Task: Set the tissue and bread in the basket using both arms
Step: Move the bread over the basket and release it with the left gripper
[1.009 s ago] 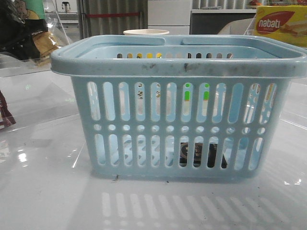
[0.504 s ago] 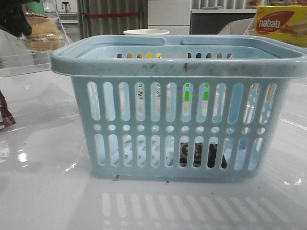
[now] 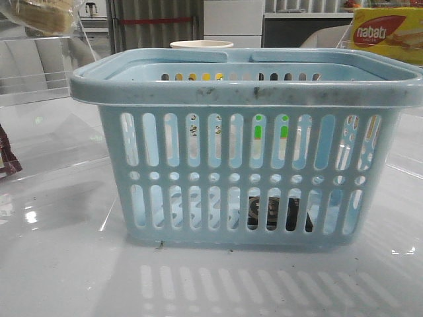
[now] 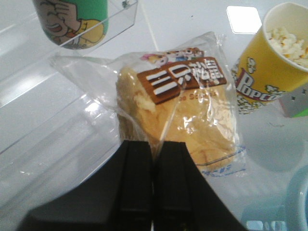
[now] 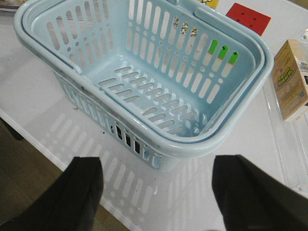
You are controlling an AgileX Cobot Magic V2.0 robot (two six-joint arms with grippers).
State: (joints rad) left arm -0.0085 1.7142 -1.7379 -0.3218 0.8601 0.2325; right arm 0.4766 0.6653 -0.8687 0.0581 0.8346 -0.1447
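The light-blue basket (image 3: 244,92) stands mid-table and also shows in the right wrist view (image 5: 231,130). The black tissue (image 3: 277,212) with its pale ring shows through the low front slots, apparently inside against the front wall. The basket floor in the right wrist view is bare. My left gripper (image 4: 153,144) is shut on the clear wrapper of the bread (image 4: 192,115), holding it in the air. The bread shows at the front view's top left corner (image 3: 43,14), left of the basket and higher than its rim. My right gripper (image 5: 156,168) is open and empty, above the table's front edge before the basket.
A yellow popcorn cup (image 4: 274,57) and a green cartoon cup (image 4: 72,21) in a clear tray lie below the bread. A cream cup (image 3: 201,45) and nabati box (image 3: 386,33) stand behind the basket. A juice carton (image 5: 291,79) and red square (image 5: 249,18) are beside it.
The bread has risen toward the top left corner of the front view, and the dark left arm has left that view. The basket and tissue have not moved.
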